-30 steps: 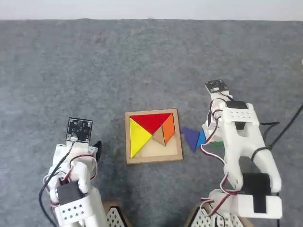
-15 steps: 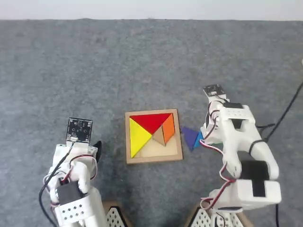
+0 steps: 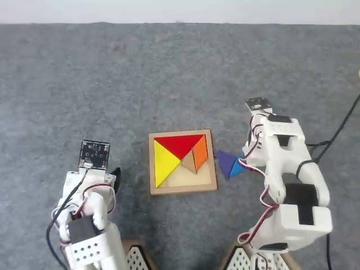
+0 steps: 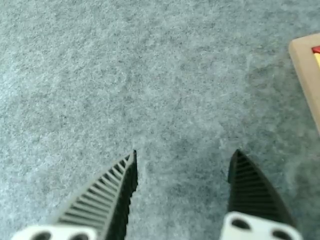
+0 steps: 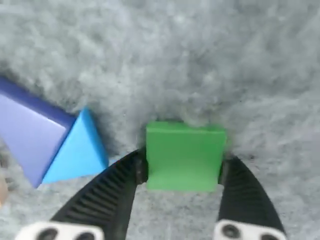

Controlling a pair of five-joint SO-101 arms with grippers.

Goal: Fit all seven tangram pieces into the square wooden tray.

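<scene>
The square wooden tray (image 3: pixel 183 187) lies at the table's middle and holds a red triangle (image 3: pixel 180 144), a yellow triangle (image 3: pixel 164 162) and an orange piece (image 3: pixel 200 153). Just right of it, on the carpet, lie a dark blue piece (image 3: pixel 226 163) (image 5: pixel 25 135) and a light blue triangle (image 3: pixel 238 167) (image 5: pixel 77 150). My right gripper (image 5: pixel 181 167) is down beside them, its fingers pressed on both sides of a green square (image 5: pixel 184 156). At the lower left my left gripper (image 4: pixel 182 175) hangs open over bare carpet, a corner of the tray (image 4: pixel 305 70) nearby.
Grey carpet covers the table. The right arm's white body (image 3: pixel 287 169) stands over the green square in the high view. Cables (image 3: pixel 337 135) trail off to the right edge. Both arm bases (image 3: pixel 90 247) sit at the front edge.
The right arm has shifted slightly over the pieces beside the tray, and the light blue triangle shows more. The left arm has not moved.
</scene>
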